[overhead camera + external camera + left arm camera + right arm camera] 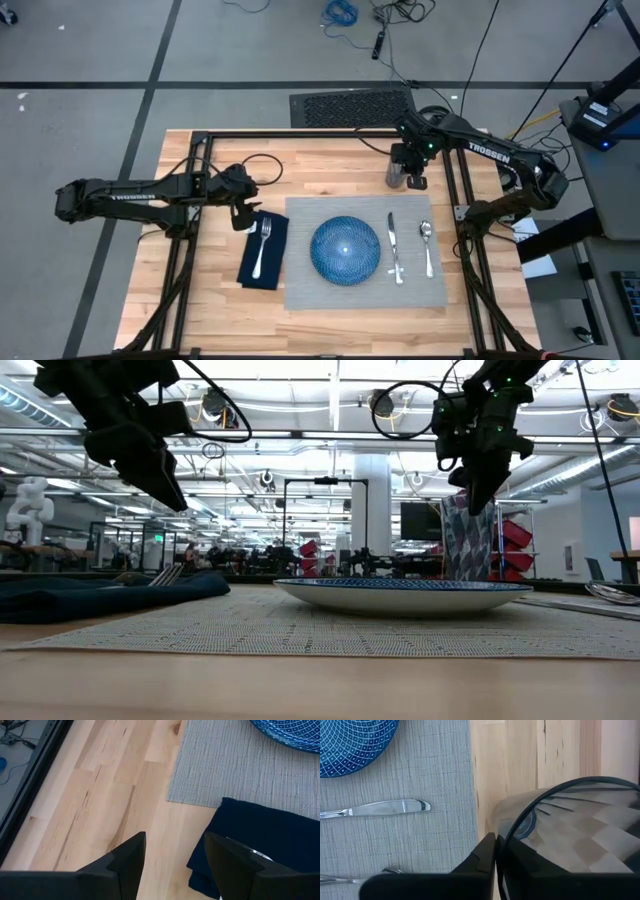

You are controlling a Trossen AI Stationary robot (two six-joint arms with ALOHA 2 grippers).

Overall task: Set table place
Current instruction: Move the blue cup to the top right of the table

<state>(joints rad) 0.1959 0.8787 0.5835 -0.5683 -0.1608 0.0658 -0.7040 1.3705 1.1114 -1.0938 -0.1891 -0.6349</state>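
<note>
Gripping a patterned glass (570,825) by its rim, the right gripper (410,178) partly hides it beyond the grey placemat (365,290) on the table (480,310). Left gripper (243,215) hovers open above the navy napkin (263,252); its fork (261,245) is mostly hidden at table height.

Grey woven placemat (365,290) lies flat, centre-right on light wood-plank table (200,310) w/ black frame.

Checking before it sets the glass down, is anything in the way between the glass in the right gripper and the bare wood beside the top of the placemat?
Nothing visible. The right gripper holds the glass over bare table, beyond the placemat.
</note>
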